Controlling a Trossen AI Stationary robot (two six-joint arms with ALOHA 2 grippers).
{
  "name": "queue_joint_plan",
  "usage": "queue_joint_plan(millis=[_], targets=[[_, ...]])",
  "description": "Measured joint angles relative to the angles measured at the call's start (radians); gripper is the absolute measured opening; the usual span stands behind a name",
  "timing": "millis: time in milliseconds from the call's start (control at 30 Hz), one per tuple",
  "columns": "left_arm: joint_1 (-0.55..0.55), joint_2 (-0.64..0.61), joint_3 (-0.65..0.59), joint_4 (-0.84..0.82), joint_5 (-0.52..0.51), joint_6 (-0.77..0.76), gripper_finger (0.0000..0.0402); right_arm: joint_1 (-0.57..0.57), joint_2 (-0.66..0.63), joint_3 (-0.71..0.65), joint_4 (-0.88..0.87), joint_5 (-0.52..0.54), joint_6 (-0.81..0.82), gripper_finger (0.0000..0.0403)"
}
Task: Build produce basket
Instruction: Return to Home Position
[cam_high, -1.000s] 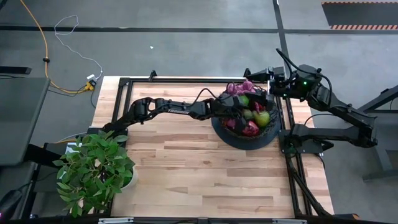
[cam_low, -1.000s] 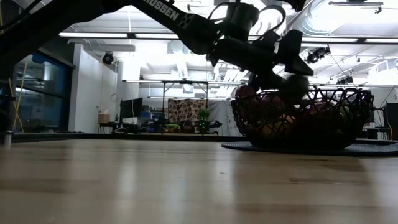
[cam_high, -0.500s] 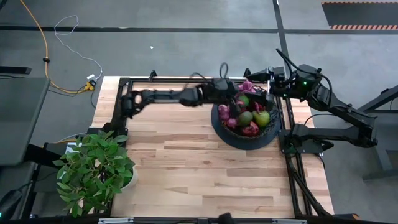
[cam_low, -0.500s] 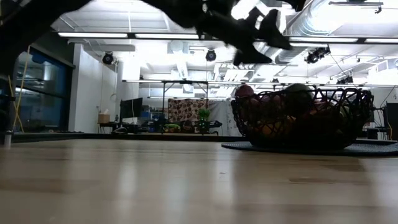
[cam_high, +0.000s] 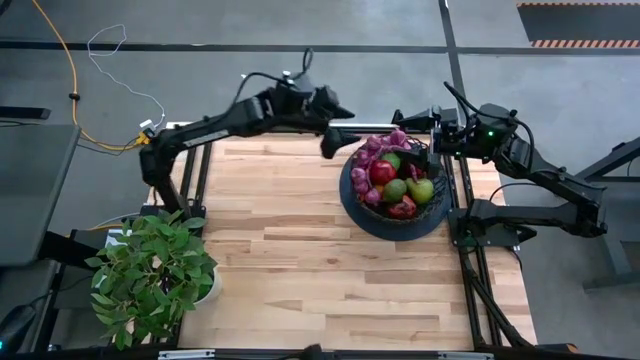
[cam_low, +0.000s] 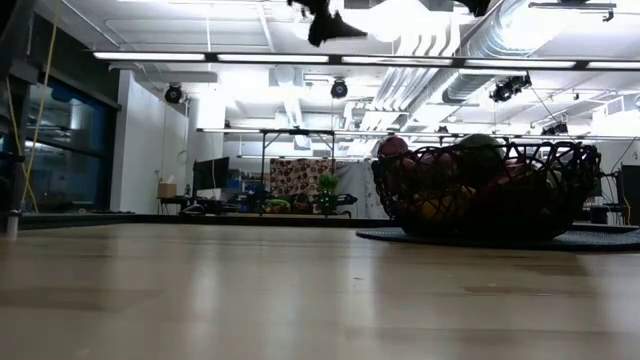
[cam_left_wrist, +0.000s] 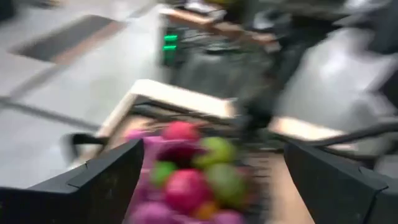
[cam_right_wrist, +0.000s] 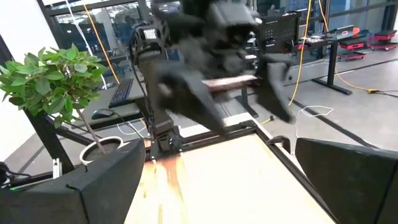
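**Left arm raised over a full basket.** From above, the left gripper (cam_high: 337, 127) hangs over the far edge of the table (cam_high: 300, 250), just left of the basket (cam_high: 352, 205). Its claw is spread wide and carries nothing. The basket sits at the table's far right, heaped with produce (cam_high: 395, 180): purple onions (cam_high: 362, 178) with red and green fruit.

The right gripper (cam_high: 427, 124) waits at the basket's far-right rim. Its wrist view shows its own fingers (cam_right_wrist: 93, 180) set well apart and empty, and across the table the left arm's splayed claw.

The level view shows only the left claw's tip at the top of the picture, well above the basket and to its left. The left wrist view is blurred; it looks down on the fruit between that arm's parted fingers.

Open boards stretch from the basket left and near to a potted plant (cam_high: 150, 275) at the near-left corner, right beside the left arm's base. A black rail (cam_high: 466, 260) edges the table's right side, just beside the basket's base.
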Motion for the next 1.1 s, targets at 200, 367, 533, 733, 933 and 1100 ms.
queue_joint_plan(millis=[200, 367, 533, 733, 933, 1100], targets=[[-0.043, -0.119, -0.141, 0.092, 0.110, -0.034, 0.0376, 0.000, 0.000, 0.000, -0.023, -0.002, 0.000, 0.0397], [-0.099, -0.276, -0.386, 0.399, 0.104, -0.070, 0.0376, 0.000, 0.000, 0.000, -0.067, -0.002, 0.000, 0.0397], [-0.100, -0.443, -0.664, 0.601, -0.005, -0.146, 0.0376, 0.001, 0.000, 0.000, -0.068, -0.003, 0.000, 0.0397], [-0.102, -0.606, -0.855, 0.688, -0.044, -0.171, 0.0376, 0.001, 0.000, 0.000, -0.066, -0.003, 0.009, 0.0397], [-0.102, -0.641, -0.879, 0.686, -0.046, -0.204, 0.0376, 0.001, 0.000, 0.000, -0.066, -0.003, 0.070, 0.0397], [-0.110, -0.626, -0.879, 0.715, -0.040, -0.291, 0.0376, 0.001, 0.000, 0.000, -0.067, -0.003, 0.069, 0.0397]])
